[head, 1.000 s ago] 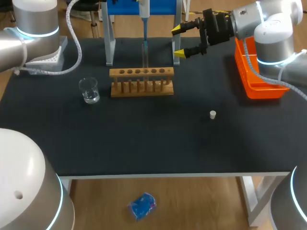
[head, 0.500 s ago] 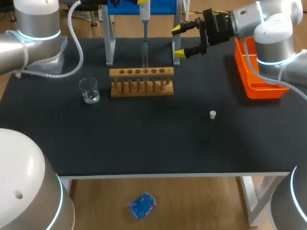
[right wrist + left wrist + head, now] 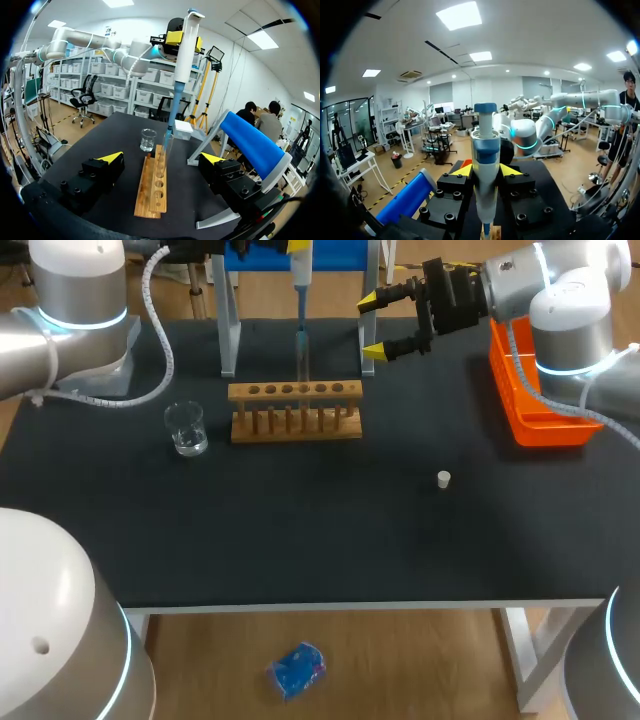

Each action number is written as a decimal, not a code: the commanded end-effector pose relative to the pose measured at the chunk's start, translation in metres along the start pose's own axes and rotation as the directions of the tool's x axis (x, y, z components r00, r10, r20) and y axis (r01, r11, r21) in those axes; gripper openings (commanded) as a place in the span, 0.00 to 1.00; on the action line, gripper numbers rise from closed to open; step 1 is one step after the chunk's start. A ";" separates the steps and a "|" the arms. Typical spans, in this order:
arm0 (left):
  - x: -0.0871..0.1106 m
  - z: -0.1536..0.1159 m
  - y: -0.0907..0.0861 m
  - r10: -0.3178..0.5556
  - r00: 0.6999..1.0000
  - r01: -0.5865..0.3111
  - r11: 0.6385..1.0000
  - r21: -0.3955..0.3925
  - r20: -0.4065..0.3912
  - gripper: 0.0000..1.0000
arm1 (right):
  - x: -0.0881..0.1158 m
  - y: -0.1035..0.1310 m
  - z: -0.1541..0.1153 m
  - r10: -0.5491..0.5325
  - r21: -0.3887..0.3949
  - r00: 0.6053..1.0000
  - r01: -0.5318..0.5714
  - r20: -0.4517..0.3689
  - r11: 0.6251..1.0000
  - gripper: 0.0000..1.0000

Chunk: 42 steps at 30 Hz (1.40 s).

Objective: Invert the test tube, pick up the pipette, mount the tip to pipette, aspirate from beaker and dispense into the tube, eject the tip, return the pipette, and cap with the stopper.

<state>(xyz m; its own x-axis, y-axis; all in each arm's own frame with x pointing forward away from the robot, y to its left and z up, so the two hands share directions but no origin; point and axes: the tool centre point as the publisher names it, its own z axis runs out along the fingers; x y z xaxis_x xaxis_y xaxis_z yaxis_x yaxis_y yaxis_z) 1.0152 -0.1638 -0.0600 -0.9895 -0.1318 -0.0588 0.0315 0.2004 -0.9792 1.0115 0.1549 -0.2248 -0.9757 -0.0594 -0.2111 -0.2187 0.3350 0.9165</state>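
**White and blue plastic pipette point(image 3: 485, 160) upright over the clear glass test tube point(image 3: 302, 352)**

The left arm point(image 3: 70, 320) comes in from the far left corner. The left gripper point(image 3: 485, 171) is clamped on the pipette body from both sides, at the far middle of the table; the left wrist view shows this grip closely. The right wrist view shows from the side the thin blue tip point(image 3: 171, 120) coming down to the tube, which stands in the light wooden rack point(image 3: 152, 187). The right gripper point(image 3: 371, 326) hangs just right of the tube, jaws wide apart.
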 end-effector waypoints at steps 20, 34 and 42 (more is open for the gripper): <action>0.004 0.001 0.005 0.010 0.999 -0.011 1.000 0.027 0.039 0.00 | 0.000 0.000 0.000 -0.001 0.000 1.000 0.001 -0.001 1.000 1.00; 0.004 -0.002 0.009 0.008 0.998 -0.010 1.000 0.028 0.062 0.00 | 0.000 0.000 0.000 -0.001 0.000 1.000 0.001 -0.001 1.000 1.00; 0.003 0.000 0.013 0.005 0.998 -0.006 1.000 0.029 0.065 0.00 | 0.000 0.000 0.000 -0.001 0.000 1.000 0.001 -0.001 1.000 1.00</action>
<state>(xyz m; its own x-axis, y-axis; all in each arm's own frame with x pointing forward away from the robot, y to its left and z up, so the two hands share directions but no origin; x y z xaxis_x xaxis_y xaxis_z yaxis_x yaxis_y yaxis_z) 1.0130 -0.1611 -0.0716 -0.9791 -0.1897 -0.0740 0.0401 0.1769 -0.9834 1.0115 0.1549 -0.2248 -0.9757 -0.0594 -0.2111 -0.2187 0.3350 0.9165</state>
